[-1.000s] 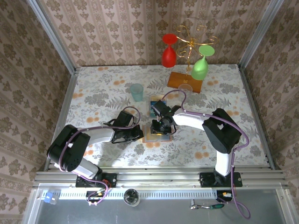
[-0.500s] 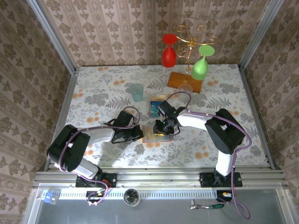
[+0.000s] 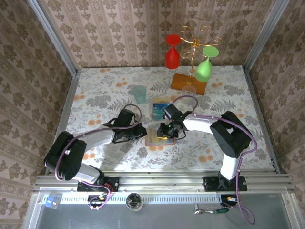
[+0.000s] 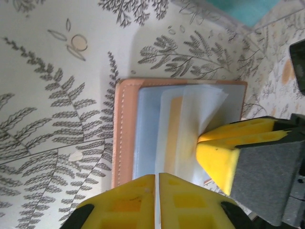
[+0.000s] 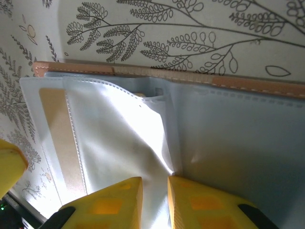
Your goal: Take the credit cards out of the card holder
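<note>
The left gripper (image 4: 156,179), jaws pressed together, sits over the left edge of the open card holder (image 4: 125,138), which lies flat on the tabletop (image 4: 57,71). The right gripper (image 5: 155,186) is closing on the holder's pale inner pocket flap, which stands raised. A card with an orange-tan strip (image 4: 174,121) is tucked in the pockets. Just beyond the holder lie blue-teal credit cards (image 3: 160,108), then a teal tumbler (image 3: 139,94) and a glass rack (image 3: 189,80).

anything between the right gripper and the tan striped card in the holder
Yes: a translucent pocket sleeve of the card holder covers the tan-striped card, and the right gripper is closing on that sleeve, not bare card.
</note>
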